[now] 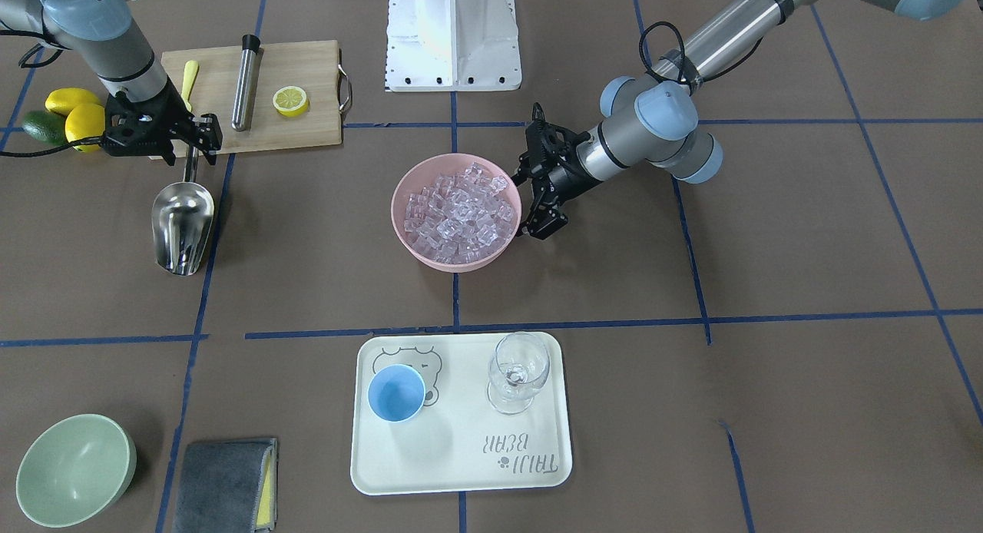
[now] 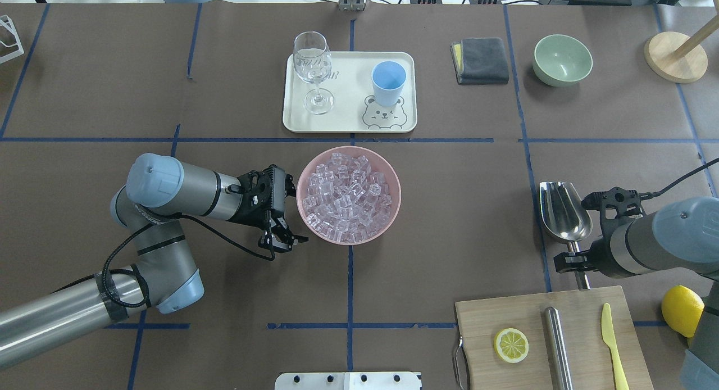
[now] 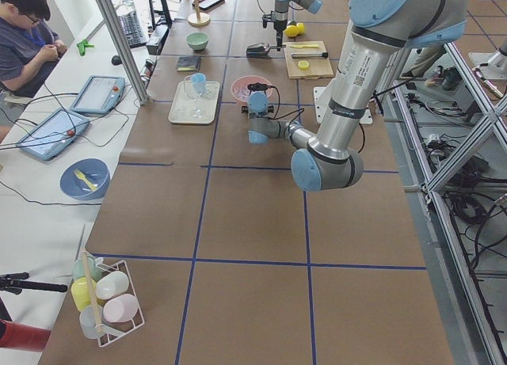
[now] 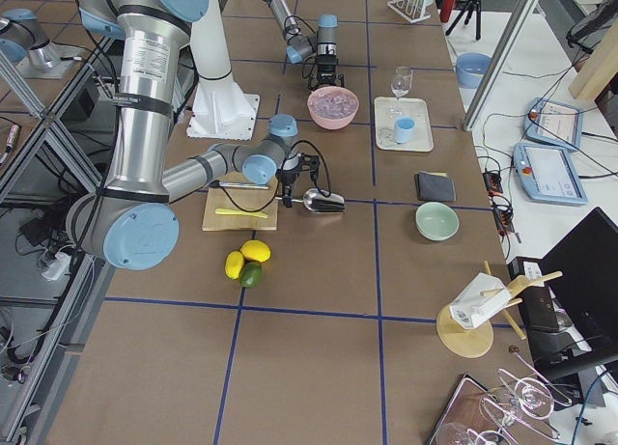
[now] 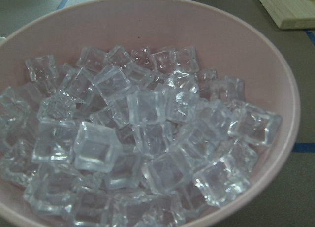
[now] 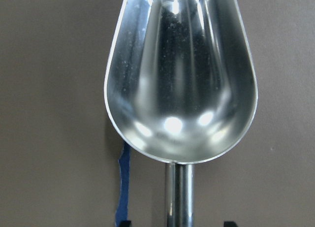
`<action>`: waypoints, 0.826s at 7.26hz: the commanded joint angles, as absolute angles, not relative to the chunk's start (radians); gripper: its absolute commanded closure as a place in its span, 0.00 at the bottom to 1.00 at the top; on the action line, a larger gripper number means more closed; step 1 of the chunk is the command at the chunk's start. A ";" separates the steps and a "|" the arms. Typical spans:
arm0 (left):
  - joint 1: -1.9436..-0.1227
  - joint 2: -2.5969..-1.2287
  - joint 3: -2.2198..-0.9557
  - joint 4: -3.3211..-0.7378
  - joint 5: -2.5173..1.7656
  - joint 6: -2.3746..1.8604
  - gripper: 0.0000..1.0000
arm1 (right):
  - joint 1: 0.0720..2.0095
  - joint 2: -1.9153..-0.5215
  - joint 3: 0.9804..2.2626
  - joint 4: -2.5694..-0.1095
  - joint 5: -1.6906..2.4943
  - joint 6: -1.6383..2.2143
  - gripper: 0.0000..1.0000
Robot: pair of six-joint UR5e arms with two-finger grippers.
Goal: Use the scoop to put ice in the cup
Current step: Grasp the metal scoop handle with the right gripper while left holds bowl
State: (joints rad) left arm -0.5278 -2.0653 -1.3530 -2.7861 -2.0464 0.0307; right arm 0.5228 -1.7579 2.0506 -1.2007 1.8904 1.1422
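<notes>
Both arms are mine. My right gripper (image 6: 174,222) hangs over the thin handle of the steel scoop (image 1: 183,226), fingers spread wide on either side of it and not touching, so nothing's grabbed yet. The scoop lies flat on the brown table (image 2: 449,221), trough empty and facing up, with the handle end pointing back at the wooden cutting board (image 2: 505,317). My left gripper (image 2: 291,214) sits just beside the pink bowl (image 2: 399,194), jaws open too, one finger near the rim and the other further along the side, not clamping it. All the ice cubes (image 2: 348,199) are heaped in that bowl. The light-blue cup (image 2: 388,82) stands empty on the cream bear tray (image 2: 342,100), past the bowl, next to a wine glass (image 2: 312,58).
</notes>
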 commanded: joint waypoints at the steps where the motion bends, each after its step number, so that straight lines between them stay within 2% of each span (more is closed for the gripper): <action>1: -0.528 -2.065 -1.353 -2.787 -2.046 0.031 0.00 | 0.514 -1.756 2.046 -1.204 1.890 1.140 0.55; 3: -0.528 -2.065 -1.353 -2.787 -2.046 0.031 0.00 | 0.512 -1.755 2.042 -1.204 1.891 1.137 0.51; 4: -0.528 -2.065 -1.353 -2.787 -2.046 0.031 0.00 | 0.512 -1.755 2.042 -1.204 1.890 1.137 0.54; 5: -0.528 -2.065 -1.353 -2.787 -2.046 0.031 0.00 | 0.512 -1.755 2.043 -1.204 1.891 1.137 0.89; 6: -0.528 -2.065 -1.353 -2.787 -2.046 0.031 0.00 | 0.514 -1.756 2.045 -1.203 1.891 1.134 1.00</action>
State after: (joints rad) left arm -0.5277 -2.0647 -1.3530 -2.7873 -2.0463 0.0307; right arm 0.5127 -1.7552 2.0431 -1.2037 1.8910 1.1358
